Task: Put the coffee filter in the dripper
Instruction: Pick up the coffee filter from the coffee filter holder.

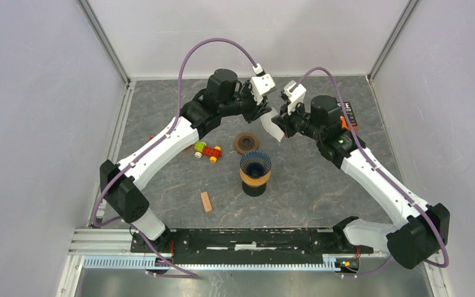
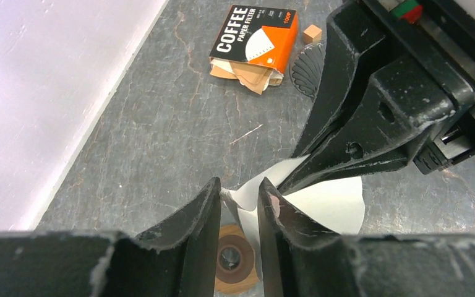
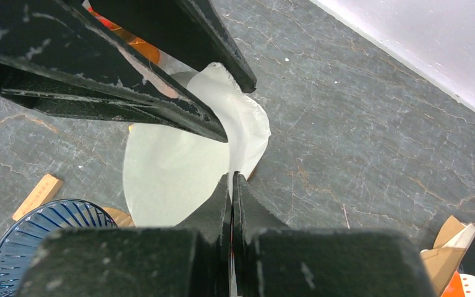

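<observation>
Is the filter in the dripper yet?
No, the coffee filter hangs pinched in the right gripper, away from the dripper, whose blue cone sits empty.

Setting: robotics lab test cell. Evidence: plain white walls [image 1: 37, 124] closing in the grey tabletop [image 1: 321, 192] at 9, 12 and 3 o'clock; aluminium rail [image 1: 235, 263] at 6 o'clock bearing left arm [image 1: 161, 148] and right arm [image 1: 371, 170]; purple cable [image 1: 213, 39]; loose props, e.g. toy car [image 1: 208, 151], block [image 1: 206, 201].

One white coffee filter [image 3: 173, 167], one blue ribbed dripper [image 1: 255, 166], one coffee filter box [image 2: 256, 40], one brown round disc [image 1: 246, 143], one brick toy car [image 1: 208, 150], two wooden blocks, a flat one [image 1: 206, 201] and a small cube [image 2: 312, 33], two pincers, left pincer [image 2: 238, 193] and right pincer [image 3: 231, 179]
</observation>
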`<action>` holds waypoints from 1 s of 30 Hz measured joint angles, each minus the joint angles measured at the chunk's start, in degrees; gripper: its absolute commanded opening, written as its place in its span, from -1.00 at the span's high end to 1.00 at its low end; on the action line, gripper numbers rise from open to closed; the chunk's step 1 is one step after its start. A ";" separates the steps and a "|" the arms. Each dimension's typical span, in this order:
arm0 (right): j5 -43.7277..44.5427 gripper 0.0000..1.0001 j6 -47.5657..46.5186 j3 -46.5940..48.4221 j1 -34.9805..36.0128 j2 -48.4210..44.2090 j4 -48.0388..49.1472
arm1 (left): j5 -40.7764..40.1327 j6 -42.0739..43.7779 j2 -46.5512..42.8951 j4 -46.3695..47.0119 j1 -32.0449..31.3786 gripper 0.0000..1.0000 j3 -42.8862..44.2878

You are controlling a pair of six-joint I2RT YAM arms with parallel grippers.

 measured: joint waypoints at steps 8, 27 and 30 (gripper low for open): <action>0.44 1.00 0.02 -0.02 -0.35 0.00 -0.02 | 0.02 -0.02 -0.13 -0.02 0.00 0.27 -0.72; 0.66 1.00 0.22 -0.02 -0.48 0.00 -0.04 | -5.53 -0.15 -0.79 0.28 0.00 -0.30 -1.75; 1.07 1.00 0.22 -0.02 -0.48 0.00 -0.04 | -6.67 -0.57 -0.79 0.17 0.00 -0.14 -1.75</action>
